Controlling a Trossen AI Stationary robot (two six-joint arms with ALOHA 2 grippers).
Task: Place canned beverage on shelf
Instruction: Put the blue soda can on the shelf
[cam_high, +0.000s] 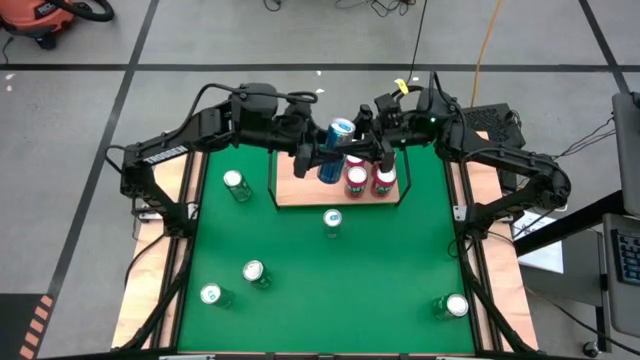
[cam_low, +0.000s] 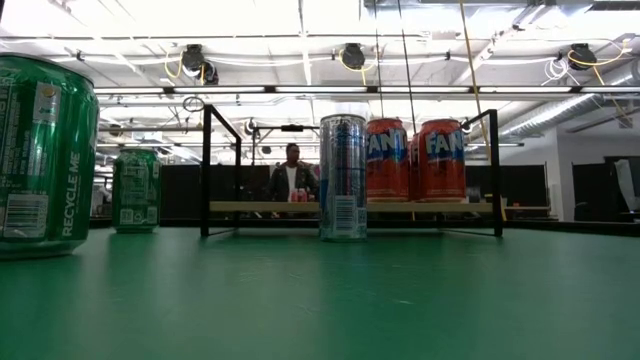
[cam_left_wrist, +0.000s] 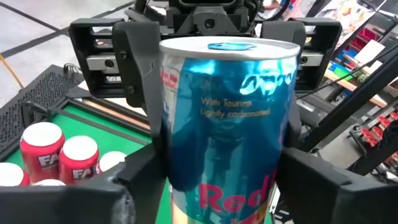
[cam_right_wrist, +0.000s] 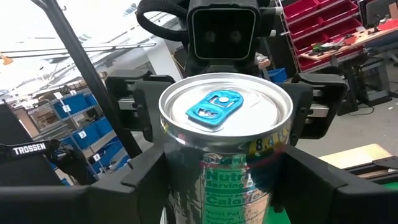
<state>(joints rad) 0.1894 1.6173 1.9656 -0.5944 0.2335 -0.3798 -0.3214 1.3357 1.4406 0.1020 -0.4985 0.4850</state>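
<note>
Both arms are meeting above the back of the green felt-topped table (cam_high: 330, 290), the left tool (cam_high: 318, 158) and the right tool (cam_high: 368, 140) each pinching the slim blue-and-silver aluminium drink can (cam_high: 336, 148), which is hanging tilted in the air over the light-wood shelf with its thin black metal rail (cam_high: 290, 192). Several glossy red soda cans (cam_high: 370, 180) are already standing on the shelf board. Judging by this, placement is partly done: the blue can is yet to be set down, and four green cans (cam_high: 253, 272) plus one tall silver can (cam_high: 332, 221) are waiting on the table.
</note>
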